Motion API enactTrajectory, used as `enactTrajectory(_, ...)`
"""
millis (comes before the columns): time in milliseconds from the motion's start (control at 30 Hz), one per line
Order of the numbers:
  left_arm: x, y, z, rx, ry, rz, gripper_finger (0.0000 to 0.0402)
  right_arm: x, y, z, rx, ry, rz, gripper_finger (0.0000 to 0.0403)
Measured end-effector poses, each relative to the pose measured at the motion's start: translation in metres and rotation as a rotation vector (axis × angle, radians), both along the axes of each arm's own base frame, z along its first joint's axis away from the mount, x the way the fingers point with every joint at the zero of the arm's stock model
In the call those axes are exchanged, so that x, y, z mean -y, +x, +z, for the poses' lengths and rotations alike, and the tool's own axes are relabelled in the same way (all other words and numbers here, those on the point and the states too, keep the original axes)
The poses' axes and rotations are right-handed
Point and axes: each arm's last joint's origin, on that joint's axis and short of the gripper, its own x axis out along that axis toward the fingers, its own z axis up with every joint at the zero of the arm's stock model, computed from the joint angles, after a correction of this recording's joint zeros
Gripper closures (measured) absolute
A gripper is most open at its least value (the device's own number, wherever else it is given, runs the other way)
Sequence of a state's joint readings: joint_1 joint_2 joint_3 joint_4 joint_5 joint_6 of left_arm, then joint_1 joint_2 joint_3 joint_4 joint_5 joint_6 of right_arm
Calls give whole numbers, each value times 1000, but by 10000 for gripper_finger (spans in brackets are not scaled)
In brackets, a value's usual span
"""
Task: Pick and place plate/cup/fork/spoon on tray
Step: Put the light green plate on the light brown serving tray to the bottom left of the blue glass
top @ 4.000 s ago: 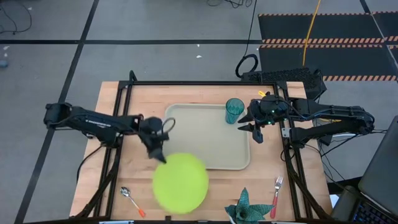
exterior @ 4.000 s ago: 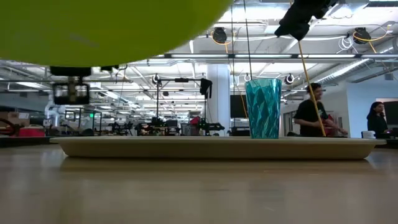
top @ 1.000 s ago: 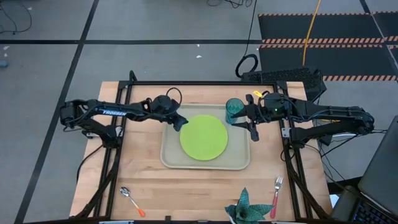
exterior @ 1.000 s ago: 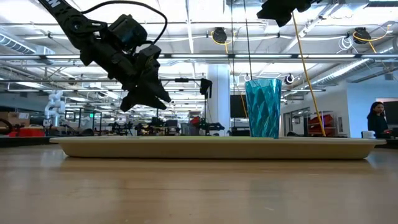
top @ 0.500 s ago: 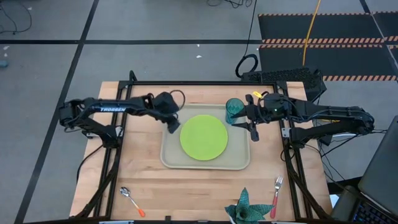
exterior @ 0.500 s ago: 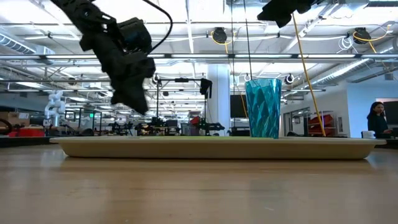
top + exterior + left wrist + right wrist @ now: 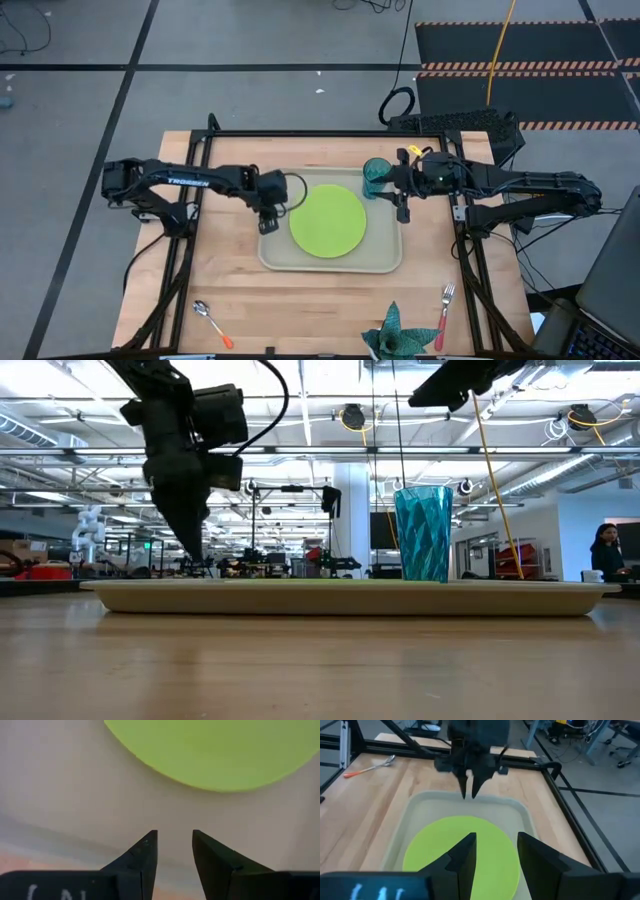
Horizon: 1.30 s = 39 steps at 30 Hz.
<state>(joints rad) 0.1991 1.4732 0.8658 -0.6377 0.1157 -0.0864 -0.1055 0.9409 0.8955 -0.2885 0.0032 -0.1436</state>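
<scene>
High view: lime-green plate (image 7: 327, 221) seen flat in middle of beige tray (image 7: 278, 255); teal cup (image 7: 376, 177) upright at tray's far right corner. Left tool (image 7: 268, 222) poised over tray's left rim, nothing held. Right tool (image 7: 402, 205) parked beside cup. Spoon (image 7: 212, 322) and fork (image 7: 442, 314) left on wooden surface (image 7: 220, 275), well apart from tray.

Low view: left tool pointed down above tray rim.

Left wrist view: fingers (image 7: 142, 857) narrowly parted, empty, plate just ahead.

Right wrist view: fingers (image 7: 465, 855) parted, empty.

Tray (image 7: 300, 262): centre taken by plate (image 7: 327, 220), cup (image 7: 377, 177) at far right corner. Left gripper (image 7: 268, 218) crowds left rim; right gripper (image 7: 402, 203) overhangs right rim. Near rim open.
</scene>
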Motion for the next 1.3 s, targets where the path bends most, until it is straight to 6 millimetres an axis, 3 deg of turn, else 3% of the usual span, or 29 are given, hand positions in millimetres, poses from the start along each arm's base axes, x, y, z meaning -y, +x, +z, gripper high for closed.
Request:
enactTrajectory(767,23,12,-7,28,85,-159,277,0,-4,0,-10,33,-14,266)
enactTrajectory(1033,28,28,-26,-149,135,-228,277,0,-4,1,-1,31,-13,266)
enactTrajectory(1100,28,34,-26,-220,145,-232,277,0,-3,1,4,30,-13,266)
enactTrajectory(1300,26,52,-16,-196,152,-231,277,0,-4,1,-2,31,-14,266)
